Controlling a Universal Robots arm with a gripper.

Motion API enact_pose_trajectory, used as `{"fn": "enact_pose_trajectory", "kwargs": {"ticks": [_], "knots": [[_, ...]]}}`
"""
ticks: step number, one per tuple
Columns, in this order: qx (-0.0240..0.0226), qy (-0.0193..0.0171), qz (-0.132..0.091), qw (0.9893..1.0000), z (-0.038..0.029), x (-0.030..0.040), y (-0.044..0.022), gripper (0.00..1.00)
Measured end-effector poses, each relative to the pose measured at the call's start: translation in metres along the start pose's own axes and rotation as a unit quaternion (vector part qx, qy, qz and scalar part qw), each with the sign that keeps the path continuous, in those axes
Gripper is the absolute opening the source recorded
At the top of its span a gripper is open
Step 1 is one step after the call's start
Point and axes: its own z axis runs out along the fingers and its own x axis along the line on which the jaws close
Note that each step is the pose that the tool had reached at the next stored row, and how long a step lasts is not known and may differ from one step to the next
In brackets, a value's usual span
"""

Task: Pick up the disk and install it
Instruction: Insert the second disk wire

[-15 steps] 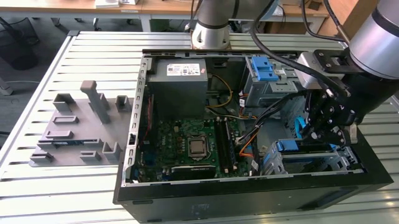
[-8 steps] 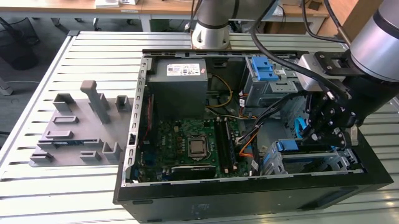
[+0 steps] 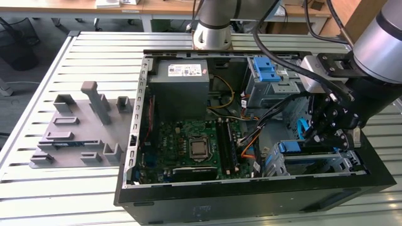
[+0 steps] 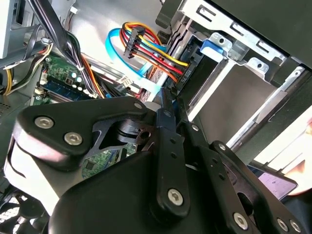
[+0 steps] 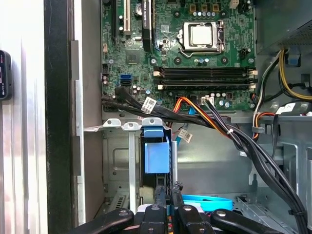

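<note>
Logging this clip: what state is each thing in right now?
Computer case: lying flat, side panel off, interior exposed.
Disk: standing on edge in the drive cage, blue carrier up.
Tool: fingers closed on the disk.
CPU socket: occupied, no cooler fitted.
Grey fixture: holds a memory stick.

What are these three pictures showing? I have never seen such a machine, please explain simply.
A grey robot arm reaches into an open black computer case lying on a ribbed metal table. The exterior view looks from off the arm; both wrist views come from cameras on the arm, looking past its black gripper. Inside lie a green circuit board and coloured cables. The gripper sits at the metal drive bay, where a blue plastic carrier stands. Grey plastic holders rest beside the case.
</note>
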Motion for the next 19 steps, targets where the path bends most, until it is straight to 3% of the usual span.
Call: {"fn": "enact_pose_trajectory", "kwargs": {"ticks": [19], "knots": [[-0.0004,-0.0028,0.000,1.0000,0.0059,0.0003,-0.0012,0.16]]}}
